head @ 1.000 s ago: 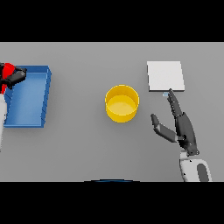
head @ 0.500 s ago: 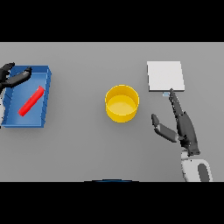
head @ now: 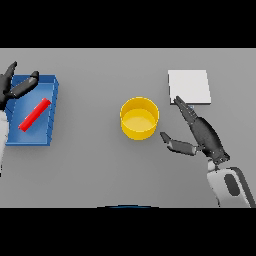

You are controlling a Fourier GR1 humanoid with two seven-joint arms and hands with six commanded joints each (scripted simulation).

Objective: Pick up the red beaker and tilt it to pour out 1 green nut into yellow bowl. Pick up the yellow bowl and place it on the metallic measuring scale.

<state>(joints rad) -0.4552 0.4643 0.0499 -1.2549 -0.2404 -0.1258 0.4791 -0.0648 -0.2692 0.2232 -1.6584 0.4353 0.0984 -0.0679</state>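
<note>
right hand (head: pixel 204 135) spread, right of yellow bowl (head: pixel 139 117) | left hand (head: pixel 15 86) spread, upper left | risk: thumb may knock bowl; nut inside possibly unseen

Worktop (head: pixel 100 170): red beaker (head: pixel 34 114) lying in blue tray (head: pixel 54 100); yellow bowl (head: pixel 139 118) centre; scale (head: pixel 189 86); both hands open: left hand (head: pixel 15 85), right hand (head: pixel 200 134).

We are seeing open table (head: pixel 90 165) lying around the yellow bowl (head: pixel 139 117) on every side. Our right hand (head: pixel 200 134) is crowding the gap between bowl and metallic scale (head: pixel 189 86), fingertips overlapping the scale's near corner.
</note>
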